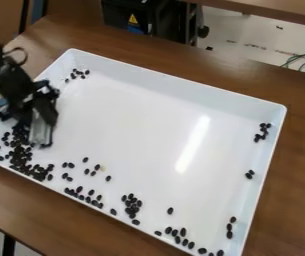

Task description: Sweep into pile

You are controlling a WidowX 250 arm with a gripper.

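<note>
A wooden table (281,190) is seen under the white tray (144,107). The black gripper (40,107) is seen over the tray's left part; how far it is opened cannot be told. A pale grey piece (40,132) is seen at its lower end, just beside the densest dark beans (20,157), gathered at the tray's left corner. Smaller bean groups are scattered along the tray's near edge, right side and upper-left corner.
</note>
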